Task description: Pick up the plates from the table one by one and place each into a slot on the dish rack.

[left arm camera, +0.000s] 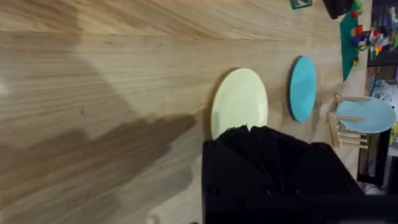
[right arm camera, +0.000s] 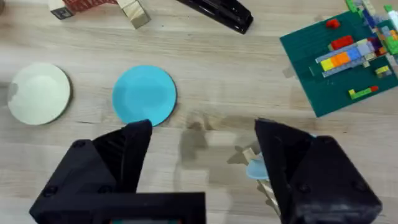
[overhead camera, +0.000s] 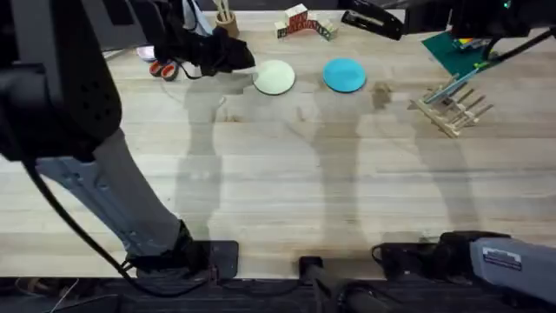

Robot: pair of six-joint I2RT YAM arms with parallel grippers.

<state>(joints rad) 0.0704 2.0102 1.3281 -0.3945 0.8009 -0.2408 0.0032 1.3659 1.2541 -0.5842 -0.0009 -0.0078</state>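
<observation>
Because the cream plate point(overhead camera: 274, 77) lies flat on the bench point(overhead camera: 278, 174), the left end effector point(overhead camera: 230, 54) beside it, its jaws shut, may skid off the rim; the right end effector point(right arm camera: 202, 134) stands open.

The overhead camera looks down and forward across the whole table point(overhead camera: 287, 183), while both wrist cameras hang high over its far part, the left one closer to the cream plate point(left arm camera: 239, 102), and each takes in that plate and the blue plate point(right arm camera: 144, 94)
</observation>
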